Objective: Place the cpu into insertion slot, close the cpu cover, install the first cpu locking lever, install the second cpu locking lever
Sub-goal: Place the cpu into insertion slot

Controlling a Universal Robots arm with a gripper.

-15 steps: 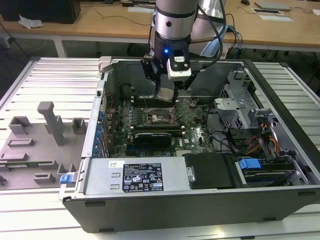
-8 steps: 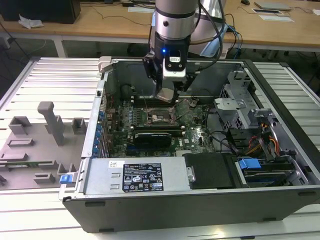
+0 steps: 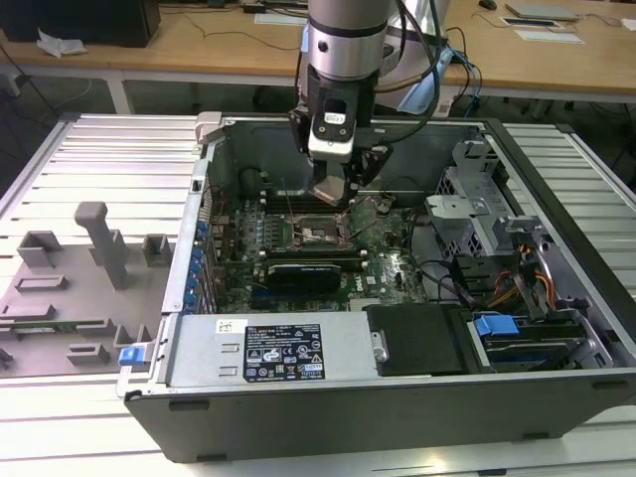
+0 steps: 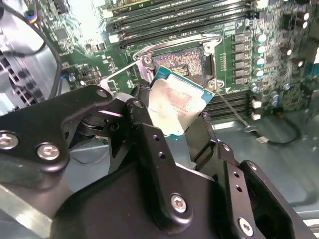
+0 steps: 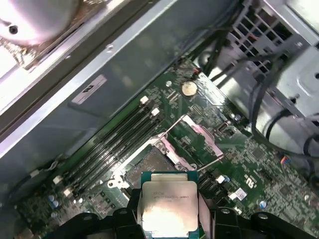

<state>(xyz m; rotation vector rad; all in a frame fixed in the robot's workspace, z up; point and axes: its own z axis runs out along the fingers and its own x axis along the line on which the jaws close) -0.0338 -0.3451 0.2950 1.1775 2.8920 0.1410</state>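
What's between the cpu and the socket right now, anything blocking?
Nothing visible. The gripper holds the cpu in the air near the socket, whose dark centre lies bare. The cover is tipped up beside the socket, not across the opening.

On my screen the cpu point(image 5: 167, 206) has a dull silver-beige top and a thin green rim, flanked by the matte black gripper point(image 5: 168, 220). The insertion slot point(image 5: 149, 167) is dark in the middle with a bright silver frame, set in the green motherboard point(image 5: 249, 164) striped by long black memory slots point(image 5: 114, 144). By the case's front corner on the exterior view's right I see a blue drive caddy point(image 3: 495, 325), and the dark grey case point(image 3: 397, 417) sits on a pale silver table point(image 3: 109, 149) ribbed in parallel lines.
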